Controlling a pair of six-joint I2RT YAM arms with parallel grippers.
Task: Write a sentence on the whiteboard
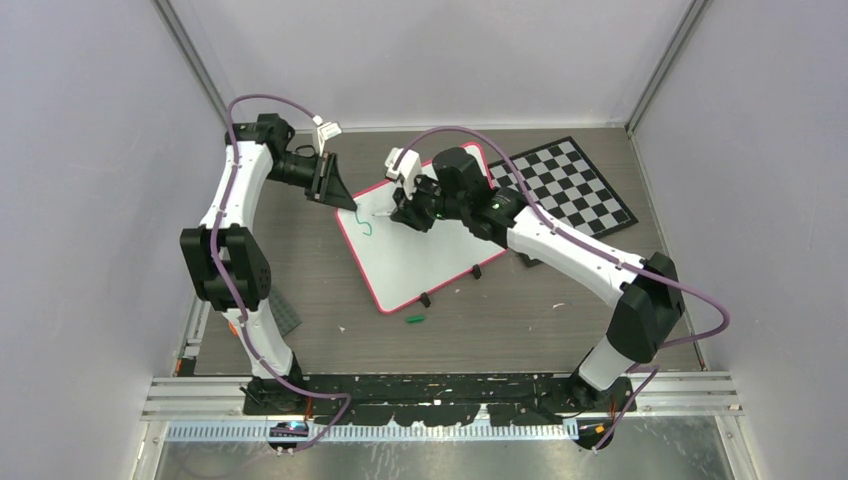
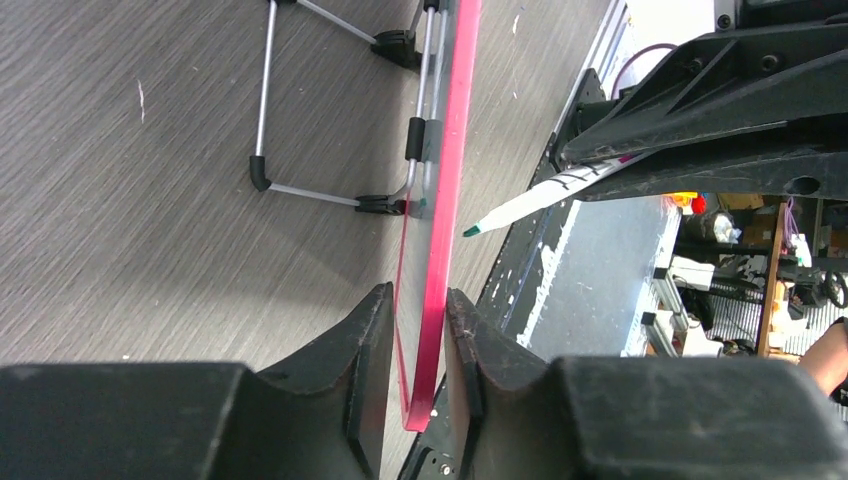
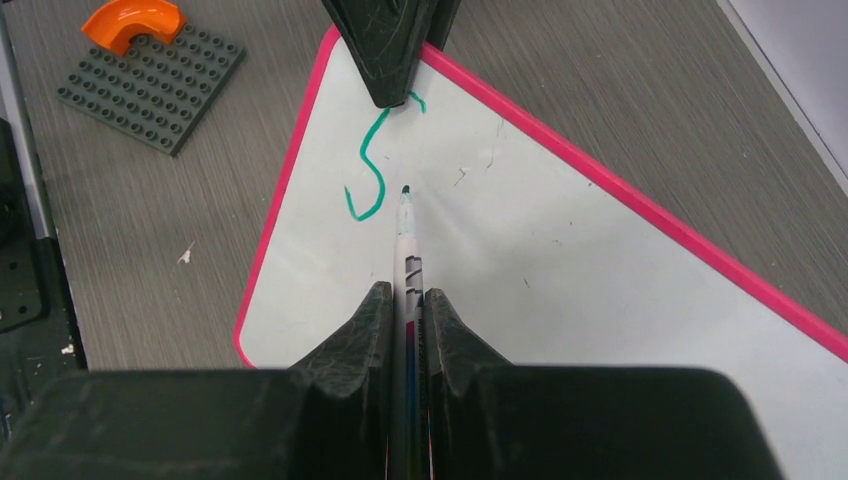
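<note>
The whiteboard sits at the centre of the top view. Of the sentence we find only one green "S", at the upper left of the right wrist view; the rest is not yet written. The right gripper is closed on the marker, whose tip is just beside that letter. The left gripper narrowly straddles the rim; we cannot tell whether it is clamped.

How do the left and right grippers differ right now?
Left gripper straddles the corner rim of the pink-rimmed white whiteboard, clamping unclear; right gripper is shut on a white, green-tipped marker. Left gripper sits edge-on to the board; right gripper points down at its face, beside a green S-shaped stroke. Both have black fingers and work the same corner.
</note>
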